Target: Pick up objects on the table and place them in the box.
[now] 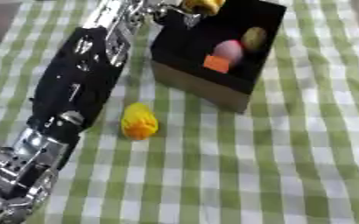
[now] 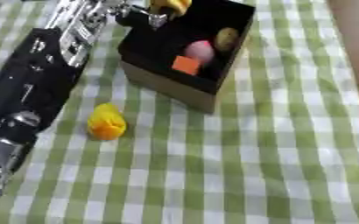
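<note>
Left hand (image 1: pixel 158 9), at the end of the black and silver left arm (image 1: pixel 75 87) that runs from the lower left corner to the top of the view, has its fingers curled round a yellow object (image 1: pixel 202 5) and holds it over the far-left corner of the box (image 1: pixel 202 87). Only the lower part of the yellow object shows; its shape cannot be made out. The box is dark inside with brown outer walls and stands askew on the green-and-white checked tablecloth (image 1: pixel 290 166). Inside it lie an orange block (image 1: pixel 216 64), a pink rounded object (image 1: pixel 228 50) touching the block, and an olive-brown rounded object (image 1: pixel 253 38) just beyond. A yellow-and-orange object (image 1: pixel 139 121) lies on the cloth, near the front of the box and just beside the arm.
</note>
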Controlling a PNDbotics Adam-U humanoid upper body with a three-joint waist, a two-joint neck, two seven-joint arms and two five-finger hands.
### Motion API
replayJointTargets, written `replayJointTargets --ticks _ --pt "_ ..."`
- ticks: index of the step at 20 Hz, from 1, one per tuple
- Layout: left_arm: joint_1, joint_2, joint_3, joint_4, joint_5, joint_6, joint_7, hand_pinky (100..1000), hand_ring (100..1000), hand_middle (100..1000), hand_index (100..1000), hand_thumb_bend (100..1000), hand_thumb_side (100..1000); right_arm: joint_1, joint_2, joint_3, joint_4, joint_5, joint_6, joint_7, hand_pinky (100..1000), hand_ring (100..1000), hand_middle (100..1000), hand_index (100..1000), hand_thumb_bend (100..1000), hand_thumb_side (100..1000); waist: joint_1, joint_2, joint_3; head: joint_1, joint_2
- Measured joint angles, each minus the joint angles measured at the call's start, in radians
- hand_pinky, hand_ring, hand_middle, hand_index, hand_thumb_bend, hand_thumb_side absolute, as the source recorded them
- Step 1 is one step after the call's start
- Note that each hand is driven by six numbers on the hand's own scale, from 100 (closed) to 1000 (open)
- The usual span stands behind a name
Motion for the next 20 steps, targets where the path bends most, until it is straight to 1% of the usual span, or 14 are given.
replayJointTargets --ticks 1,3,4,5,6,7,8,9,12,14,16,17,18,20 --pt "-0.001 -0.005 0.002 0.008 -0.019 0.002 0.01 762 640 614 632 100 134 -0.004 0.004 0.001 0.0 -0.002 0.001 0.002 827 834 595 844 100 544 0.0 0.0 -0.006 0.005 -0.004" --pt "-0.003 -0.011 0.005 0.023 -0.051 0.006 0.029 768 648 620 643 133 148 -0.009 0.007 0.005 0.0 -0.005 0.002 0.006 827 834 595 844 100 545 0.002 0.0 -0.016 0.016 -0.008" --pt "-0.003 -0.014 0.005 0.03 -0.066 0.008 0.036 781 671 642 681 222 175 -0.01 0.009 0.005 0.0 -0.006 0.002 0.007 827 834 595 843 100 545 0.002 0.0 -0.018 0.021 -0.008" --pt "-0.003 -0.015 0.006 0.036 -0.08 0.009 0.042 790 687 658 701 244 211 -0.01 0.011 0.005 0.0 -0.007 0.001 0.008 827 835 595 843 100 545 0.003 0.0 -0.02 0.024 -0.009" --pt "-0.003 -0.015 0.006 0.041 -0.092 0.009 0.047 817 741 712 800 312 275 -0.01 0.013 0.005 0.0 -0.008 0.002 0.009 827 835 595 843 100 546 0.005 0.0 -0.021 0.027 -0.01" --pt "-0.003 -0.015 0.006 0.044 -0.102 0.01 0.053 830 761 734 828 343 312 -0.01 0.013 0.005 0.0 -0.01 0.002 0.01 827 835 595 843 100 546 0.007 0.0 -0.021 0.027 -0.011" --pt "-0.003 -0.015 0.006 0.045 -0.11 0.01 0.058 856 806 780 886 405 376 -0.01 0.013 0.005 0.0 -0.011 0.003 0.01 827 835 595 843 100 546 0.009 0.0 -0.021 0.027 -0.012" --pt "-0.003 -0.015 0.006 0.047 -0.117 0.01 0.063 879 842 815 914 462 435 -0.009 0.013 0.005 0.0 -0.011 0.003 0.011 827 835 595 843 100 546 0.01 0.0 -0.021 0.027 -0.012" --pt "-0.002 -0.015 0.008 0.05 -0.129 0.01 0.072 902 878 845 940 557 514 -0.009 0.013 0.005 0.0 -0.012 0.004 0.012 827 835 594 843 100 545 0.011 0.0 -0.021 0.026 -0.012" --pt "-0.001 -0.014 0.011 0.054 -0.13 0.009 0.073 904 882 850 941 570 538 -0.008 0.013 0.005 0.0 -0.012 0.004 0.012 827 836 594 843 100 545 0.012 0.0 -0.019 0.025 -0.011" --pt "0.0 -0.014 0.011 0.056 -0.123 0.004 0.075 901 884 853 941 590 580 -0.003 0.013 0.005 0.0 -0.012 0.005 0.012 827 836 594 843 100 546 0.015 0.0 -0.012 0.02 -0.008" --pt "0.0 -0.014 0.011 0.056 -0.115 0.001 0.079 899 885 856 943 598 584 0.0 0.013 0.005 0.0 -0.012 0.006 0.013 827 836 595 843 100 546 0.015 0.0 -0.009 0.017 -0.006" --pt "0.001 -0.013 0.011 0.055 -0.106 -0.001 0.083 905 900 872 967 610 567 0.0 0.013 0.005 0.0 -0.012 0.006 0.013 827 836 595 843 100 545 0.015 -0.001 -0.007 0.015 -0.006" --pt "0.002 -0.011 0.012 0.044 -0.082 0.001 0.105 900 898 862 964 633 568 0.0 0.013 0.005 0.0 -0.012 0.006 0.013 827 835 595 843 100 545 0.015 -0.002 -0.005 0.012 -0.005"
